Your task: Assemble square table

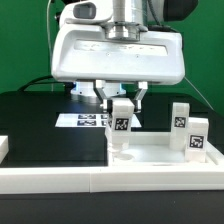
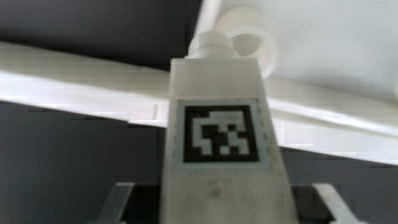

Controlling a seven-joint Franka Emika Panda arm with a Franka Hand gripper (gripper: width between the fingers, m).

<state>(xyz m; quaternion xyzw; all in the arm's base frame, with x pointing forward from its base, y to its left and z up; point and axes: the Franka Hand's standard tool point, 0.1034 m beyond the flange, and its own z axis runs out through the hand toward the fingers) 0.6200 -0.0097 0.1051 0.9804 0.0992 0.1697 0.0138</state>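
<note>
Tabletop (image 1: 150, 150) cropped, leg (image 2: 222, 130) blurred

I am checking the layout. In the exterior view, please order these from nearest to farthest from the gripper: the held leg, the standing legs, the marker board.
1. Held leg, between the fingers of the gripper.
2. Marker board, behind, toward the view's left.
3. Standing legs, on the view's right.

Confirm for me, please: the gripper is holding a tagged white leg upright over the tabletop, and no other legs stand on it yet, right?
Not quite. The gripper does hold a tagged leg upright over the tabletop, but the exterior view shows two more legs already standing at its right.
</note>
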